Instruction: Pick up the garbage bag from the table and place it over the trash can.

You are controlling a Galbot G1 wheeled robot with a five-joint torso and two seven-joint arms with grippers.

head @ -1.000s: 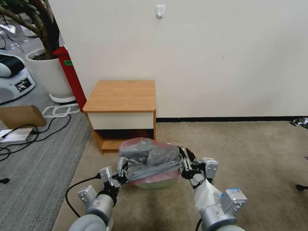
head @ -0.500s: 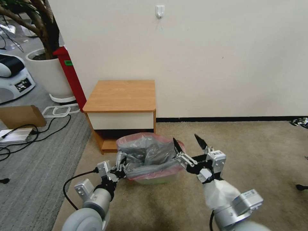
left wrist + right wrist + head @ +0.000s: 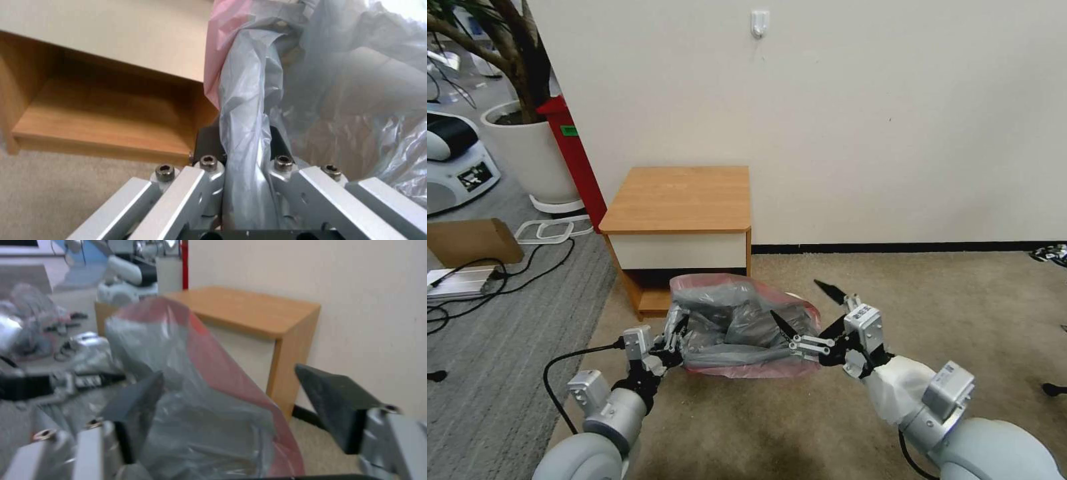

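The garbage bag (image 3: 740,320), crinkled grey plastic with a pinkish edge, is held open above the carpet in front of the table (image 3: 680,197). The trash can is hidden beneath it. My left gripper (image 3: 675,337) is shut on the bag's left edge; the left wrist view shows a fold of the bag (image 3: 249,100) pinched between its fingers, with the table's lower shelf (image 3: 102,110) beside it. My right gripper (image 3: 796,299) is open at the bag's right edge. In the right wrist view the bag (image 3: 191,400) lies between the spread fingers (image 3: 133,406).
A white plant pot (image 3: 527,153) and a red upright panel (image 3: 577,160) stand left of the table. A cardboard box (image 3: 470,240) and cables (image 3: 507,273) lie on the grey mat. Open carpet (image 3: 947,300) stretches to the right, up to the wall.
The right gripper opened and turned at the bag's right edge. The bag has been lifted a little higher, covering the bin that showed below it. The left gripper rose slightly, still gripping.
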